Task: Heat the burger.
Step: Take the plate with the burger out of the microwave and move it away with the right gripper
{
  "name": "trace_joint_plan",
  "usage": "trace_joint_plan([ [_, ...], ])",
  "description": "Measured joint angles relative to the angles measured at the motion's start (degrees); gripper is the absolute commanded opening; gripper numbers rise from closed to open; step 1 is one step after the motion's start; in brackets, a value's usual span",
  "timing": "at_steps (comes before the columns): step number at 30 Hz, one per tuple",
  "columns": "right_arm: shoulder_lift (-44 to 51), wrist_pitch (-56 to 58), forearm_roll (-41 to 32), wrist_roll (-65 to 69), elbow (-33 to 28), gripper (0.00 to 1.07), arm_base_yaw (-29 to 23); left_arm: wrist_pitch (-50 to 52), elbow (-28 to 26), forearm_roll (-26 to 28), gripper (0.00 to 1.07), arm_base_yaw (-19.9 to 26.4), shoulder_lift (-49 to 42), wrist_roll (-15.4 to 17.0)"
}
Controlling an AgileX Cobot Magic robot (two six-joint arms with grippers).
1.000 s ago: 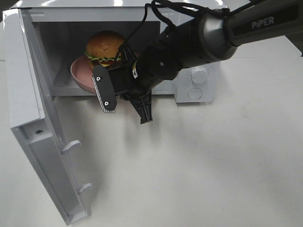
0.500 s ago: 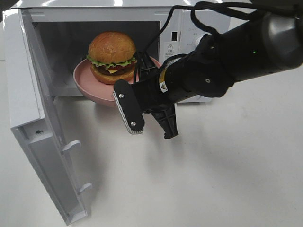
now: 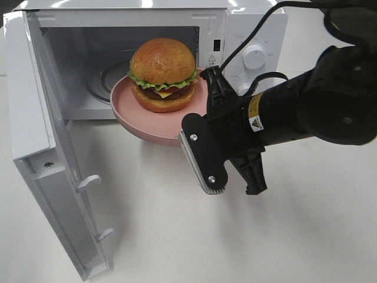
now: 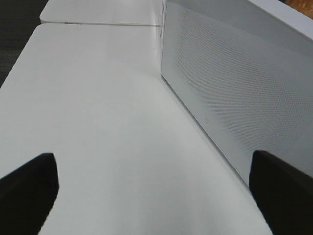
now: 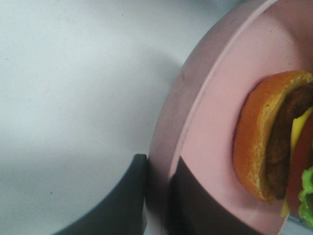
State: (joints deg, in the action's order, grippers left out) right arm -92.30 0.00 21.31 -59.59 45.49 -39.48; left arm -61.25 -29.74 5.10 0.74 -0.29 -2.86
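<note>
Burger [image 3: 162,73] is sitting upright in the middle of the pink plate [image 3: 141,121] in the high view, and the plate is hanging in the air just in front of the open microwave [image 3: 250,35], at the mouth of the cavity rather than on its floor. The microwave door [image 3: 41,147] is standing swung wide on the left, over the white surface [image 3: 306,247]. The right end effector [image 3: 207,94] is coming in from the right, and its black body is covering the plate's near right edge. Over to the left wrist view: the left end effector [image 4: 151,186] is hovering with its two dark fingertips [image 4: 27,188] spread wide at opposite sides of the picture, nothing between them, only the bare surface below and the perforated white outer face [image 4: 234,83] of the microwave's open door just beside it. Now the right wrist view, very close in: the right end effector [image 5: 157,196] is pinching narrow on the plate's rim, one dark finger [image 5: 122,200] under the plate and the other on its upper face, with the burger's bottom bun, patty, cheese and lettuce showing just beyond.
</note>
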Motion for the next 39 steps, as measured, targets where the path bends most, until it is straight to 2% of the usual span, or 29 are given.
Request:
trace_joint_plan([
  [14,17.6,3.4,-0.1,0.6,-12.0,0.0,0.0,0.0,0.0,0.0,0.98,0.0,0.0,0.0],
  [39,44.2,24.4,-0.4,4.6,-22.3,0.0,0.0,0.0,0.0,0.0,0.98,0.0,0.0,0.0],
])
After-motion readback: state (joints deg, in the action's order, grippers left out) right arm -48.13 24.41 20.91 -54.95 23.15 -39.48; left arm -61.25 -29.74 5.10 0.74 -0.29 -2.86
